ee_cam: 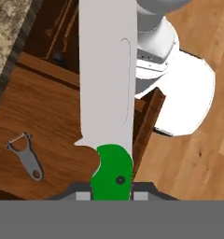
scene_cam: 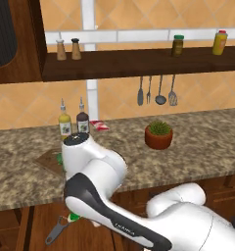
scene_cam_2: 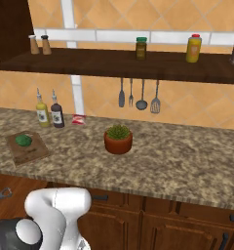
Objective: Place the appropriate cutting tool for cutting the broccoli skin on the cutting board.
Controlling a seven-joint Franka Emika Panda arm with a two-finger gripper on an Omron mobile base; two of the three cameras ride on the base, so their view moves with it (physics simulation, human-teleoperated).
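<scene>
The knife (ee_cam: 107, 107) is the nearest thing in the hand view: its green handle sits between the two fingers of the gripper (ee_cam: 112, 190), which are closed on it, and the pale blade points straight away from the hand. In the left base view a small green piece of the handle shows at the hand, low in front of the cabinets. To the left of the blade, lower down on the brown wood of what looks like an open drawer, lies the peeler (ee_cam: 26, 156), well apart from the knife. The board (scene_cam_2: 27, 148) is on the counter, far above and beyond the gripper, with the broccoli (scene_cam_2: 24, 140) resting on it toward the far side. I judge the knife to be light and stiff, but the blade is long compared with the handle, so it may swing or turn in the grip if the arm moves fast. The handle looks smooth and could slip. The hold on the handle near the blade seems the right place, because the weight stays close to the fingers. The knife should go on the bare near part of the board, beside the broccoli.
</scene>
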